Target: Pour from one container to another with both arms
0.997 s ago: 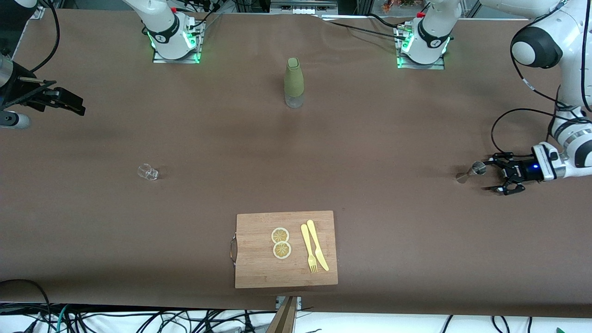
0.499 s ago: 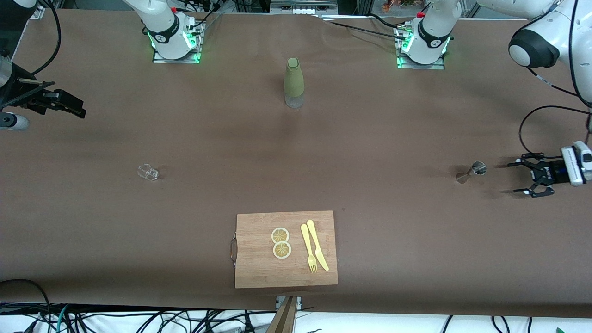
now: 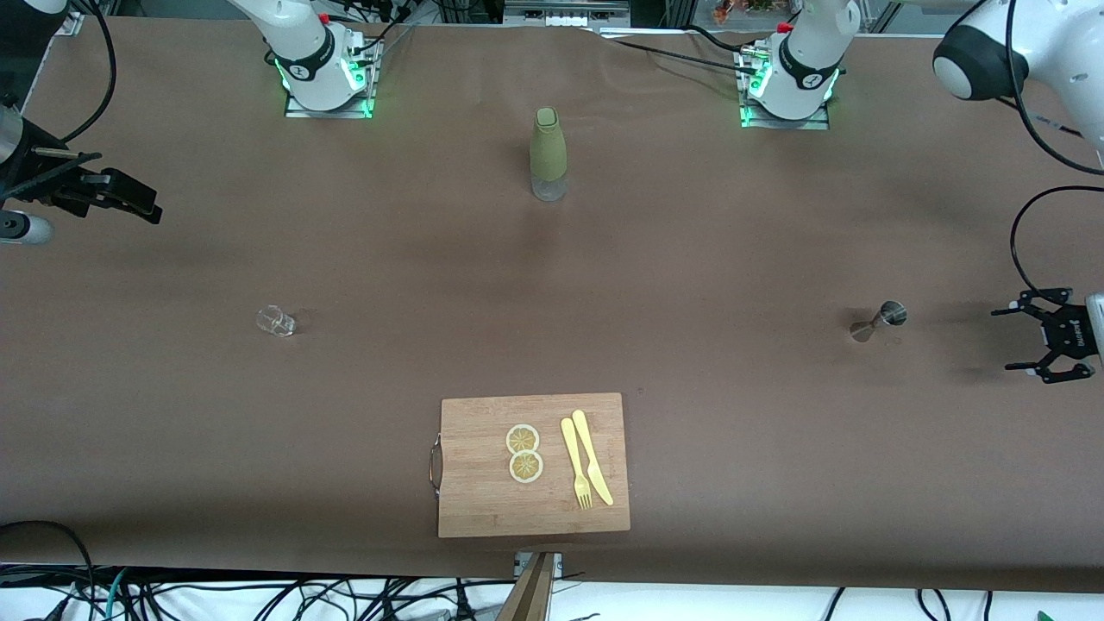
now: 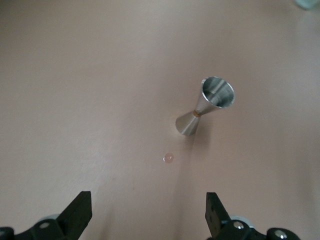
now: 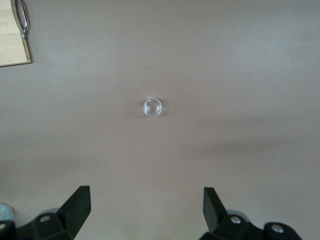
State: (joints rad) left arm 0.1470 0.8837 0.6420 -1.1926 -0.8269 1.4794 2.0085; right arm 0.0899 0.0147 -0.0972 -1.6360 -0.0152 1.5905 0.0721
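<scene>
A steel hourglass-shaped jigger point(image 3: 878, 321) stands on the brown table toward the left arm's end, its open cup point(image 4: 217, 92) facing up. My left gripper point(image 3: 1011, 339) is open and empty, well above the table and apart from the jigger, closer to the table's end. In the left wrist view the left gripper point(image 4: 148, 210) has bare table between its fingers. A small clear glass point(image 3: 275, 320) stands toward the right arm's end. My right gripper point(image 3: 147, 200) hangs open and empty over that end, and in the right wrist view the glass point(image 5: 152, 106) lies well ahead of the gripper point(image 5: 145, 205).
An olive-green bottle point(image 3: 548, 153) stands mid-table near the bases. A wooden cutting board point(image 3: 483, 483) near the front edge carries two lemon slices point(image 3: 523, 453), a yellow fork point(image 3: 575, 464) and a knife point(image 3: 593, 457). A tiny pale bead point(image 4: 168, 158) lies beside the jigger.
My left gripper has drawn back from the jigger toward the left arm's end of the table, staying open. The jigger has stayed in place. The right arm has barely moved.
</scene>
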